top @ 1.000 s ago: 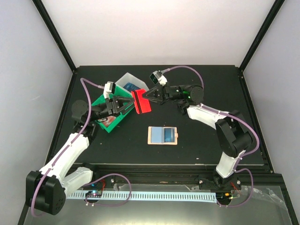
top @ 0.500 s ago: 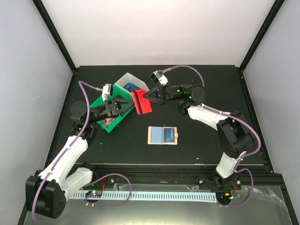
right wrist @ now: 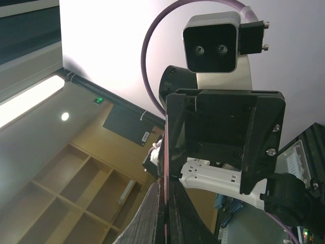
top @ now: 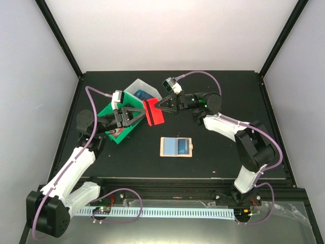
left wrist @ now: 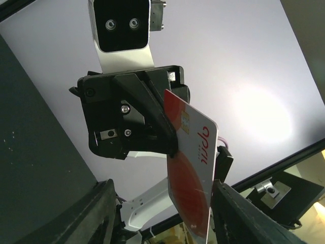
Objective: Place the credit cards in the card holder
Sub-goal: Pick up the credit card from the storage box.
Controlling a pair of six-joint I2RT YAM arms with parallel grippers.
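My right gripper [top: 156,106] is shut on a red credit card [top: 154,113] and holds it in the air above the table, left of centre. In the right wrist view the card [right wrist: 163,213] shows edge-on, pinched between the fingers. My left gripper [top: 138,113] faces it from the left, open. In the left wrist view the card's [left wrist: 195,168] lower end hangs between my spread fingers [left wrist: 101,213], close to the right one. The tan card holder [top: 165,147] lies open on the table below, with a blue card [top: 179,146] in it.
A green bin [top: 118,136] sits under my left arm with a card-like item inside. A white bin [top: 136,85] behind it holds a blue card [top: 143,94]. Black frame posts stand at the back corners.
My left gripper has drawn back a little to the left, away from the red card. The right gripper still holds the card in about the same place.
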